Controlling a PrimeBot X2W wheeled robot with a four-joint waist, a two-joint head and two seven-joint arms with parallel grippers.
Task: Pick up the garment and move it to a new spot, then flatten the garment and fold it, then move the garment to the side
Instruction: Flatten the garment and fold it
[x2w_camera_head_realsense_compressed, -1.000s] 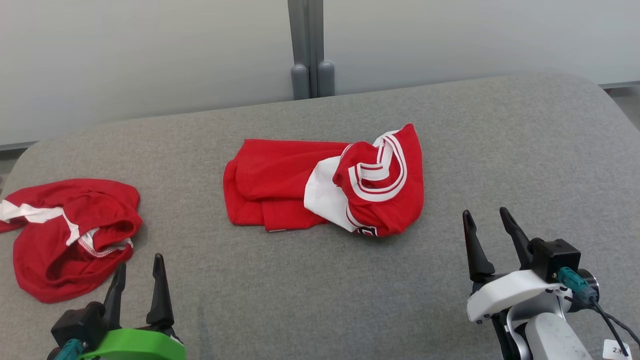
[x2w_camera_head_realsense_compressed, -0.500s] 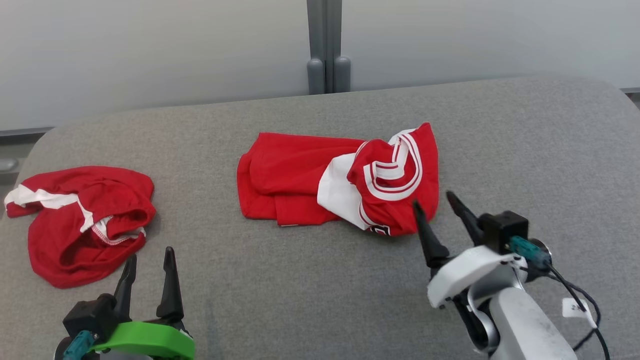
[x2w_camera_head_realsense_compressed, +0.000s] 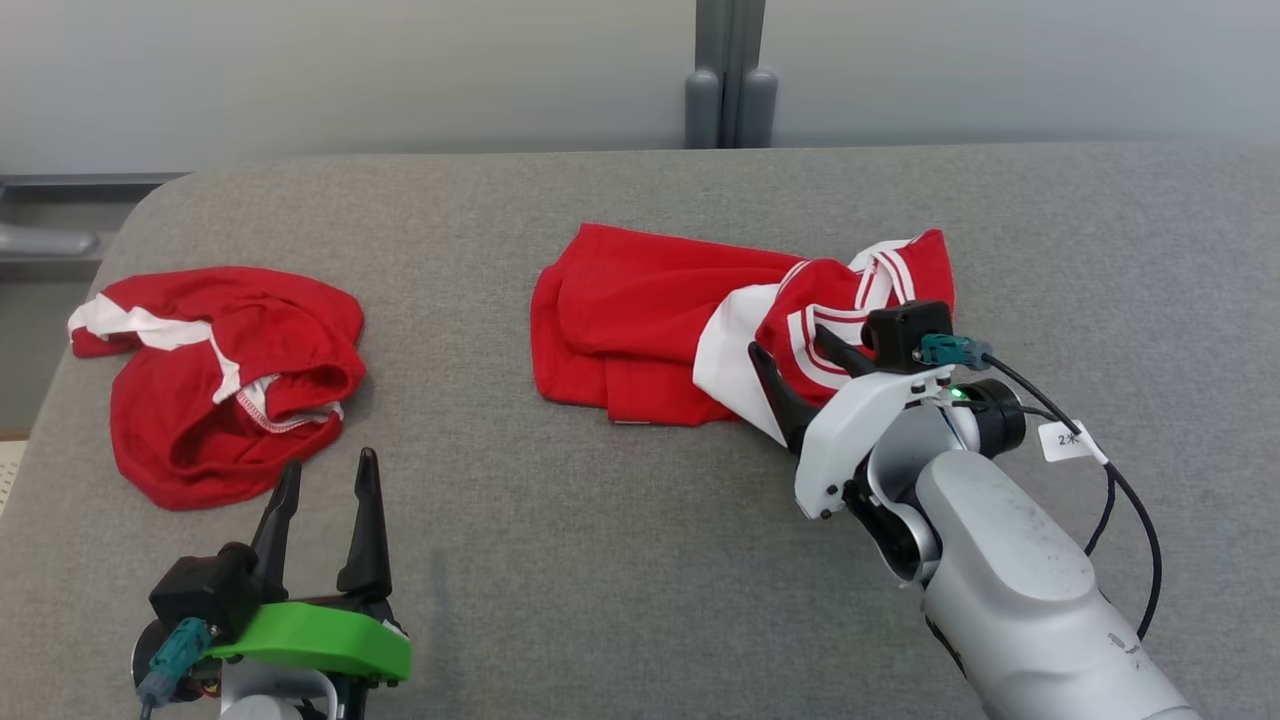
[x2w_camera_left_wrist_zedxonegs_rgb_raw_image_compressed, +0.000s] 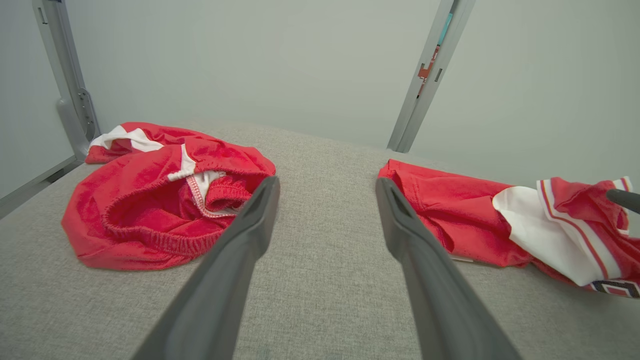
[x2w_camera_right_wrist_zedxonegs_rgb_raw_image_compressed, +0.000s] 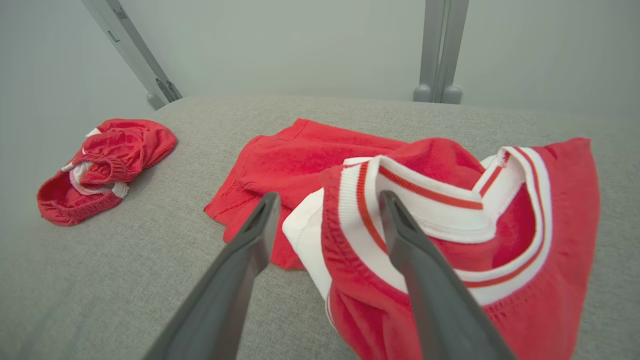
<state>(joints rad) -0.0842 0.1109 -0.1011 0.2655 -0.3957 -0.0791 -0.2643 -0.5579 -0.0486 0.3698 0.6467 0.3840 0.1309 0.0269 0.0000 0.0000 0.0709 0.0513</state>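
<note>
Two red garments lie on the grey cushion. The one you work on is the red jersey with the white panel and the striped collar, crumpled near the middle. I judge you are at the first step, the pick-up, with no grasp made yet. Your right gripper is at the collar end of the jersey. Its jaws stand wide apart and hold nothing. In the right wrist view one finger lies over the collar rib and the other over the edge of the white panel. Whether the tips touch the cloth, I cannot tell. The next move, in my opinion, asks you to lower the fingers until a fold of cloth sits between them, and then to close. Your left gripper rests low at the left, also fully open and empty, near the red shorts, which lie well apart from the jersey. The count is two garments, two grippers and one grey double post behind the cushion.
</note>
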